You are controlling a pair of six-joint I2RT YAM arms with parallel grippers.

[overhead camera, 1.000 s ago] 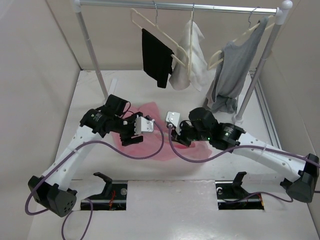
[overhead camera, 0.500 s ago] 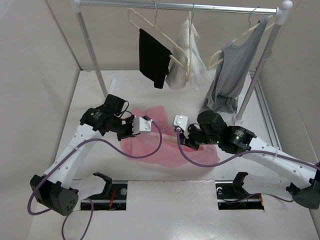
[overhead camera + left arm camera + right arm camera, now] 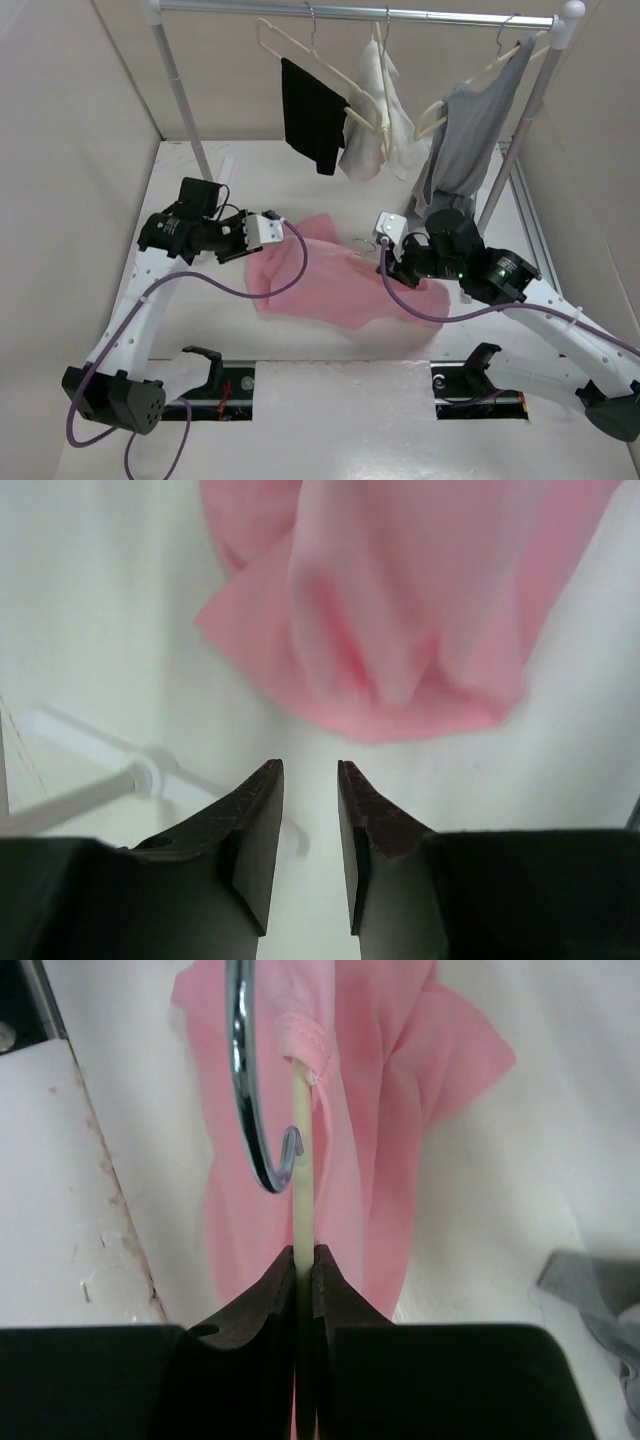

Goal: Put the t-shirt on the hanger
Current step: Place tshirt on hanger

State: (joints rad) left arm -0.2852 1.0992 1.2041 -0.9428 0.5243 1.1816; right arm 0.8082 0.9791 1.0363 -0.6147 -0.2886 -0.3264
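Observation:
The light pink t-shirt (image 3: 330,280) lies bunched on the white table, its neck band round the hanger's cream stem (image 3: 303,1150). The slim metal hook (image 3: 243,1080) curves above the stem; it is faint in the top view (image 3: 364,242). My right gripper (image 3: 305,1255) is shut on the cream stem just below the hook, at the shirt's right part (image 3: 388,262). My left gripper (image 3: 310,770) is open and empty. It is well above the table, short of the shirt's edge (image 3: 400,630), at the shirt's left side (image 3: 250,250). The rest of the hanger's frame is hidden in the fabric.
A clothes rail (image 3: 350,12) crosses the back on two posts (image 3: 185,110) (image 3: 510,165). Hangers on it carry a black garment (image 3: 312,115), a white garment (image 3: 378,130) and a grey top (image 3: 462,150), whose hem hangs near my right arm (image 3: 600,1300).
My right gripper has moved right and back with the hanger, dragging the shirt along. My left gripper has drawn back to the left, off the shirt. The hanging garments have swayed.

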